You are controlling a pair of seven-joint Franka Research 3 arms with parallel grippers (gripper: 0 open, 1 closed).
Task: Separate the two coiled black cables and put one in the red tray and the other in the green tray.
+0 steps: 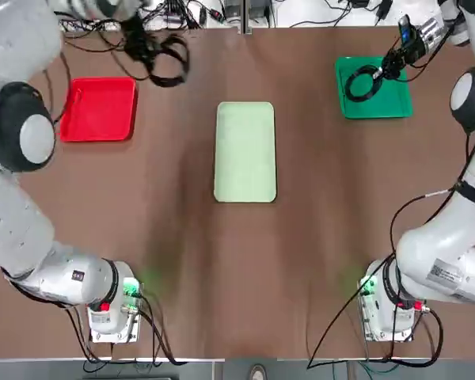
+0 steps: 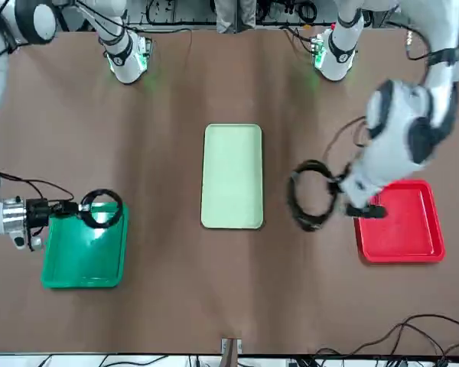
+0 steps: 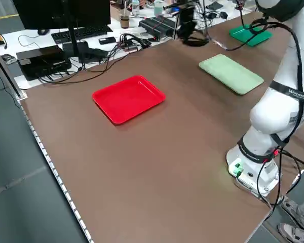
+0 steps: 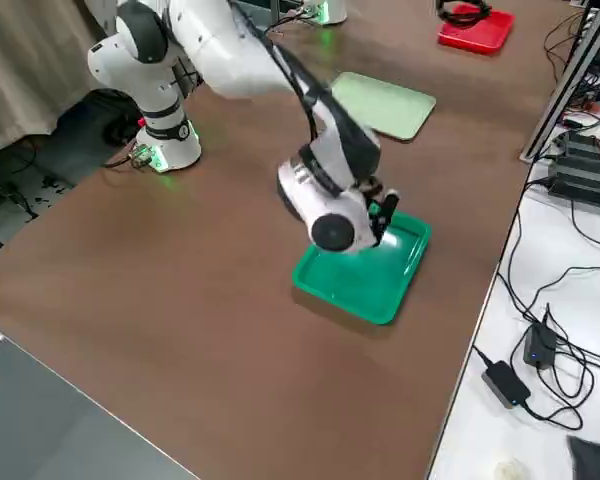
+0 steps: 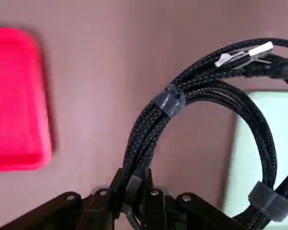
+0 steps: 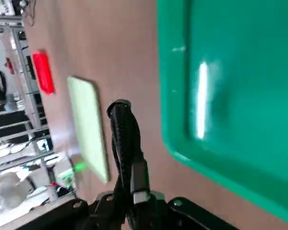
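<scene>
Left pincer (image 2: 343, 200): clamped on the larger cable (image 2: 310, 195), held above the brown surface (image 2: 176, 298) just beside the red tray (image 2: 402, 222), on its side toward the mint tray (image 2: 232, 176); the fingers pinch the bundled strands at one spot on the loop's rim, and the rest of the coil hangs away from them.
Larger cable: a loose oval coil of braided black cord, several turns bound by translucent bands (image 5: 169, 99); a metal plug tip (image 5: 245, 52) sticks out at the far end of the loop in the left wrist view. In the front view its long axis runs up and down the picture.
Right pincer (image 2: 75, 207): closed on the smaller cable (image 2: 102, 209), over the edge of the green tray (image 2: 84, 256) nearer the robot.
Smaller cable: a tight round ring of black cord, jutting out from the fingertips toward the surface's middle; part of the ring is over the tray, part over the surface.
Red tray: glossy, shallow, square, rounded corners, raised rim.
Green tray: dark glossy plastic, shallow, raised rim, light reflecting off its floor.
Mint tray: pale, longer rectangle, matte, at the surface's centre between the two others.
</scene>
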